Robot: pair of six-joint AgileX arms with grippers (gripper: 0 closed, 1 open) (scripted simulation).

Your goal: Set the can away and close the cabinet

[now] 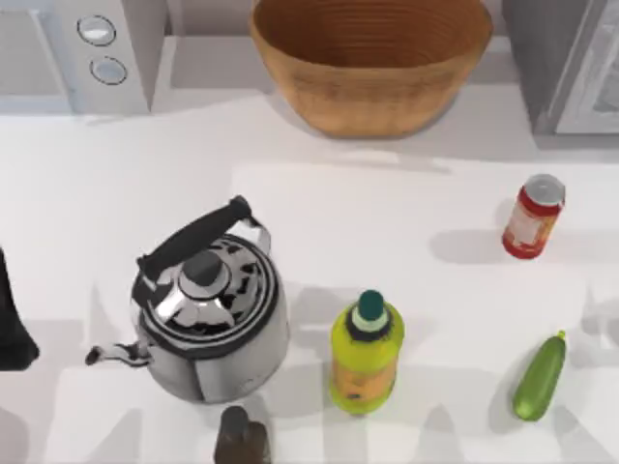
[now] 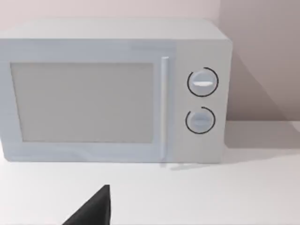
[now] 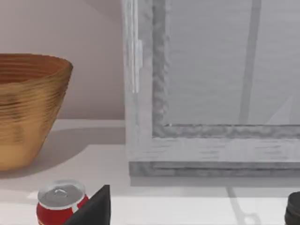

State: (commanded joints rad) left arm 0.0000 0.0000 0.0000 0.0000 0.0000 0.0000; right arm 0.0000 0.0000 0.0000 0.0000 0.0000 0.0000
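The can [image 1: 532, 217] is small and red, with a silver top and a cream label. It stands upright at the table's right side, and it also sits low in the right wrist view [image 3: 61, 202]. At the back right corner is the grey cabinet [image 1: 566, 68]. Its pale framed front [image 3: 211, 136] rises behind the can, and I cannot tell how far its door stands open. My left arm [image 1: 14, 324] is parked at the left edge. A dark tip of my left gripper [image 2: 93, 212] faces the microwave. My right gripper [image 3: 93, 209] is well away from the can.
A wicker bowl [image 1: 372, 58] stands at the back centre and a white microwave [image 1: 82, 48] at the back left. A steel kettle [image 1: 208, 314], a yellow-green bottle [image 1: 366, 353], a small dark bottle [image 1: 240, 437] and a green cucumber [image 1: 538, 377] occupy the front.
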